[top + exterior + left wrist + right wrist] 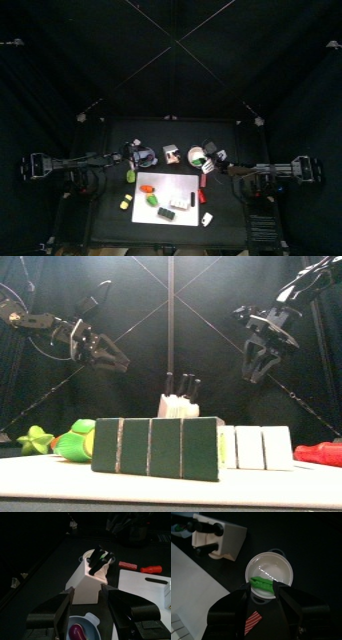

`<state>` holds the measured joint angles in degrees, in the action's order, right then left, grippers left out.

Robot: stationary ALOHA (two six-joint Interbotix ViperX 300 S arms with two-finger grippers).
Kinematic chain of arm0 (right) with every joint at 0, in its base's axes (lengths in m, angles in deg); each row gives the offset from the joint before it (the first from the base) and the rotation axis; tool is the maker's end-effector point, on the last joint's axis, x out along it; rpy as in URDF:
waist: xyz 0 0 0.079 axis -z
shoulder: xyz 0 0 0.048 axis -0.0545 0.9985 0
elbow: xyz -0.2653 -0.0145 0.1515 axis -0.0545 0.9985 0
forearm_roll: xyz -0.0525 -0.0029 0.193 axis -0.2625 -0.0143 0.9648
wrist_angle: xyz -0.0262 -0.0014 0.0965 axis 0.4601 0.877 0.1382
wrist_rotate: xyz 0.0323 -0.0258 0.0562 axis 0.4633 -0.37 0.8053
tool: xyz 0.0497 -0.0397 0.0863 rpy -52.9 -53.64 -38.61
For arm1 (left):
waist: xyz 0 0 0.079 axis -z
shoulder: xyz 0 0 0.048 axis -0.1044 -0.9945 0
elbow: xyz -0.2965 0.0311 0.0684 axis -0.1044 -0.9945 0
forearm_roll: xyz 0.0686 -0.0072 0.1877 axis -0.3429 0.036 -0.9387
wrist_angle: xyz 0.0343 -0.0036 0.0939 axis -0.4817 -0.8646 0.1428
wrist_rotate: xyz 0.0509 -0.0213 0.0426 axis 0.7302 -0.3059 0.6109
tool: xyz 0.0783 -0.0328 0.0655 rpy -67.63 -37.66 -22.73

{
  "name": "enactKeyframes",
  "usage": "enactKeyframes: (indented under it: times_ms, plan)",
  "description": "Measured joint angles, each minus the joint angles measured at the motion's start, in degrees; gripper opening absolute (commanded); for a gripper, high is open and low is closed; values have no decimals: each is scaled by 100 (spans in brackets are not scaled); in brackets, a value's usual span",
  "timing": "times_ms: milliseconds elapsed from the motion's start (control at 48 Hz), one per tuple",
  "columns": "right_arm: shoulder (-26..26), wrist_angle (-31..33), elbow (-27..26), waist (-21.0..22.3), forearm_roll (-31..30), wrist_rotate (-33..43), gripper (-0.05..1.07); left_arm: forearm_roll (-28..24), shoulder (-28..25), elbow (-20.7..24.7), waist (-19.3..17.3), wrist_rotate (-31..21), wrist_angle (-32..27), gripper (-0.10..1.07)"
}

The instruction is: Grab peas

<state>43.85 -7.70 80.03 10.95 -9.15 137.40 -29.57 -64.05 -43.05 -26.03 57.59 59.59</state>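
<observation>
The peas (271, 571) are a green pod in a small round white-rimmed dish; in the top view the peas (198, 157) lie behind the white board, right of the middle. My right gripper (266, 589) hovers over them, open, one jaw on each side of the green pod and nothing held. From above, the right gripper (213, 164) sits just right of the dish; from the front, the right gripper (259, 360) hangs at the upper right and boxes hide the peas. My left gripper (88, 593) is open, facing a knife block (90, 576).
A white board (154, 182) carries small pieces at the table's middle. A light blue bowl (90, 619) with a purple piece lies under the left gripper. A dark green box (154, 446) and white boxes (254, 446) stand at the front. A red piece (152, 569) lies past the block.
</observation>
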Motion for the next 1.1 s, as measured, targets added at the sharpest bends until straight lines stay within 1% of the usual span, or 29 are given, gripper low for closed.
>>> enactKeyframes:
  times_ms: [62,146,229,312,438,458,521,688,812,1000,1104]
  plan:
    - [9,-255,-18,325,290,-360,77,0,158,0,0,-35,9,85]
    - [70,-404,-105,677,642,-791,77,79,334,-53,0,-44,9,85]
    - [202,-422,-229,905,967,-1222,77,237,527,-176,18,-44,9,85]
    - [343,-422,-378,1028,1187,-1644,77,290,721,-316,53,-35,9,85]
    - [475,-387,-633,1072,1459,-2479,77,308,958,-536,79,-35,9,85]
    - [475,-387,-633,1072,1459,-2479,77,316,976,-545,79,-35,9,85]
    - [527,-360,-721,1107,1573,-2839,77,316,1037,-589,88,-53,9,85]
    - [782,-229,-791,1169,1907,-3533,77,325,1011,-642,185,-53,26,85]
    - [1037,132,-888,1178,2171,-4087,78,325,967,-642,264,-53,97,85]
    - [1397,773,-1107,1204,2540,-5142,78,325,967,-642,264,-35,237,85]
    - [1547,905,-1257,1274,2742,-5581,78,325,967,-642,264,-35,237,85]
